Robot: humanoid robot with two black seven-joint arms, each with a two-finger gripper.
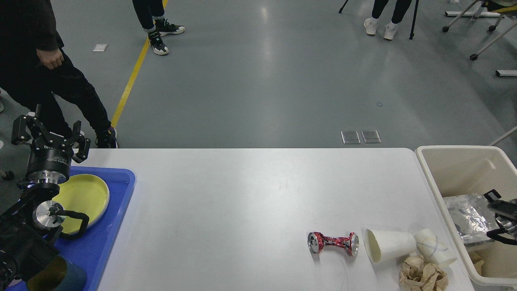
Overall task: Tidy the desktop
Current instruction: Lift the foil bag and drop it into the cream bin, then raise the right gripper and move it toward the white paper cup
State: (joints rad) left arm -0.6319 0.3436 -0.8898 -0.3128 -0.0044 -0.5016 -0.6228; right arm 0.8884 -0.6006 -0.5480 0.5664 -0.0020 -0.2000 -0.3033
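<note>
At the left edge of the frame the left claw (48,135) hangs with its fingers spread and nothing between them, above the far end of the blue tray (117,210), where a yellow plate (83,198) lies. A careless drop from there could knock the plate or the tray's rim.

The desktop (242,210), the white worktop filling the lower middle of the frame, is bare across its centre. At lower right lie a crushed red can (332,243), a tipped paper cup (389,244), a second cup (434,246) and a wad of brown paper (422,275). They are crowded; reaching for one may roll the can or push the paper off the near edge.

At the right edge the right claw (499,218) hangs over the beige bin (452,151), above a silvery plastic bag (468,216). Whether it grips the bag I cannot tell. If film clings to a finger, lifting could drag the bag out.
</note>
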